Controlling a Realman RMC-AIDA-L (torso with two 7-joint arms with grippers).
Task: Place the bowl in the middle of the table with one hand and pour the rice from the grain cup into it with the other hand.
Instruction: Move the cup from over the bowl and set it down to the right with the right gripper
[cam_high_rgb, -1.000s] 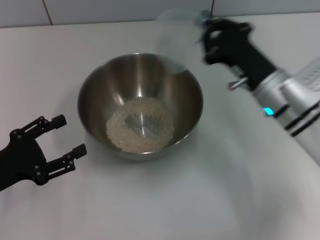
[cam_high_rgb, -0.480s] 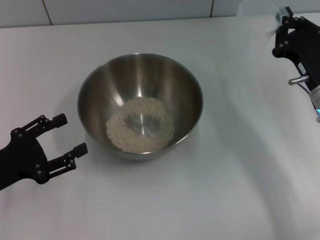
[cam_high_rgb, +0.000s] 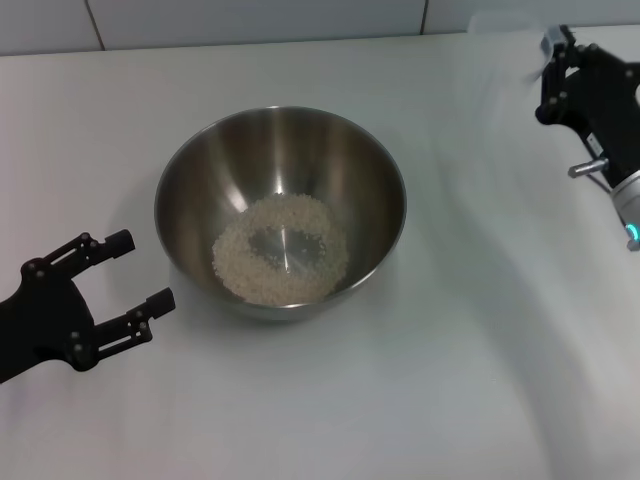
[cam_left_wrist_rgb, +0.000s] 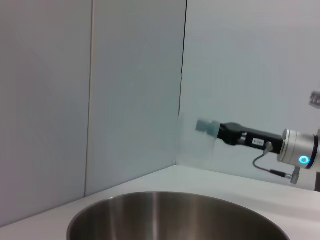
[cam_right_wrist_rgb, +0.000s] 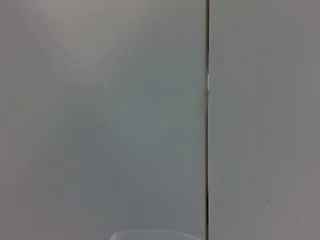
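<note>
Head view: rice (cam_high_rgb: 281, 250) in bowl (cam_high_rgb: 190, 170), cup (cam_high_rgb: 510, 45) seemingly empty

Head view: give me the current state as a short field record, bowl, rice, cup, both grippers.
bowl: stainless-steel mixing bowl, upright, mid-table on the white table
rice: pale ring-shaped heap of rice in the bowl's bottom
grain cup: clear grain cup, faint, at the far right edge, at the right gripper's tips
right gripper: right gripper, far right, away from the bowl, shut on the cup
left gripper: left gripper, open, empty, beside the bowl on the robot's left, not touching it
</note>
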